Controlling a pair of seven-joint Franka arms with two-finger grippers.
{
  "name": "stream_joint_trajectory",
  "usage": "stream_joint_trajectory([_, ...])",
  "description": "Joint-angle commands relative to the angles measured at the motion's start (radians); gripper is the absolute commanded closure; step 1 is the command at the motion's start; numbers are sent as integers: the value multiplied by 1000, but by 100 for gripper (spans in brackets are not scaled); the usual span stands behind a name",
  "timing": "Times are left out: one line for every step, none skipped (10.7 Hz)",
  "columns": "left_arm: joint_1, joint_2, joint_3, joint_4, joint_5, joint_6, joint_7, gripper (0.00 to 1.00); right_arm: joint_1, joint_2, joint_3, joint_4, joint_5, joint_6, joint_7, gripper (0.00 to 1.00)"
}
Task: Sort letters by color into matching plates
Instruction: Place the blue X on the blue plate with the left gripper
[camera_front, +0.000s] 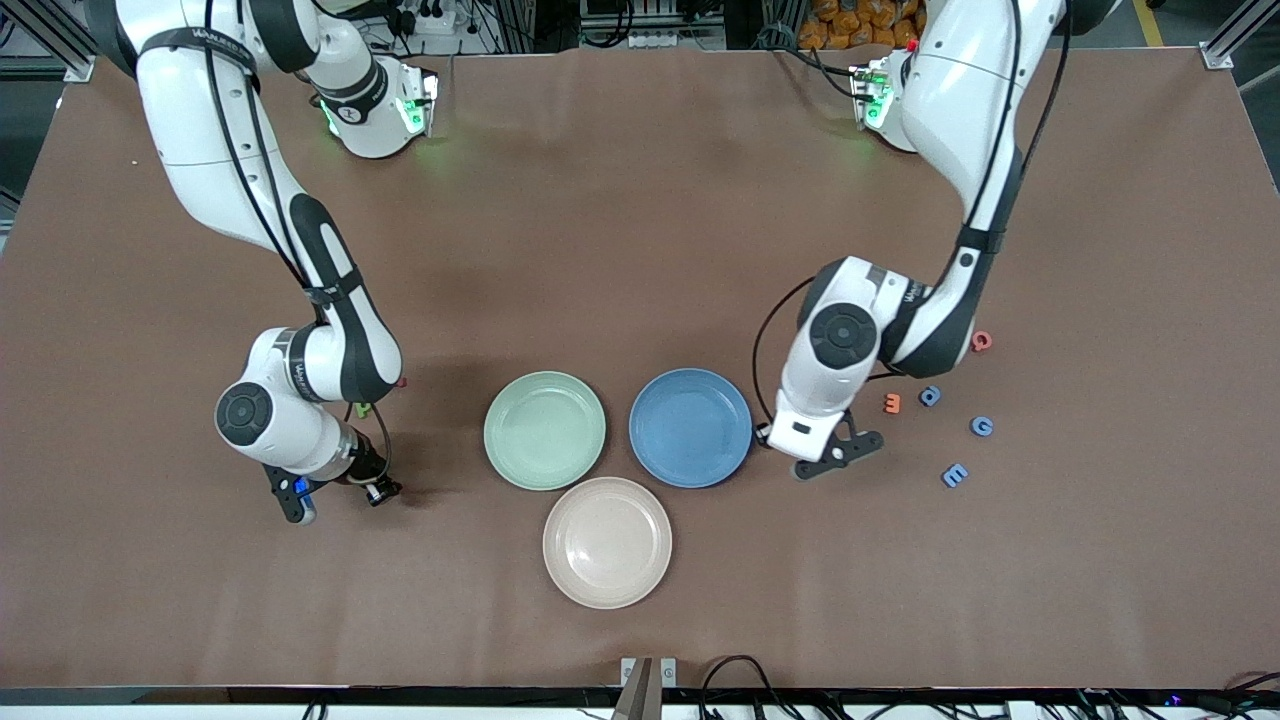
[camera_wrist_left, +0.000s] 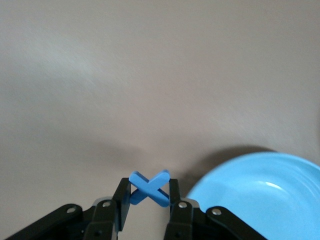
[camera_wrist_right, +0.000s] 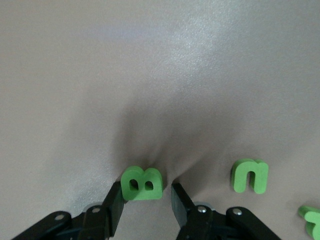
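Brown worktop (camera_front: 640, 250): left tool (camera_wrist_left: 149, 200) pinches the blue plus sign (camera_wrist_left: 149, 187) beside the blue plate (camera_wrist_left: 260, 195); right tool (camera_wrist_right: 144, 200), partly spread, has green letter B (camera_wrist_right: 142, 183) between its fingers.

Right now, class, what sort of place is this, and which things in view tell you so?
Probably a robotics lab bench: two white Franka arms mounted at a brown-covered table, cables and aluminium framing along its edges, and staged props, a green plate, blue plate and small foam letters.
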Motion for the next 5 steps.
stream_joint_trajectory([-47, -4, -3, 7, -5, -5, -64, 100, 12, 24, -7, 11, 10, 13, 8, 65])
stream_joint_trajectory([-49, 1, -23, 11, -26, 1, -64, 100, 12, 25, -7, 9, 8, 20, 7, 66])
stream_joint_trajectory([-50, 9, -41, 28, -31, 2, -65, 100, 12, 25, -7, 9, 8, 25, 7, 68])
stream_joint_trajectory([-50, 16, -61, 45, -33, 4, -67, 100, 12, 27, -7, 9, 8, 30, 7, 68])
stream_joint_trajectory([-50, 25, -72, 51, -34, 7, -65, 100, 12, 28, -7, 9, 8, 36, 7, 69])
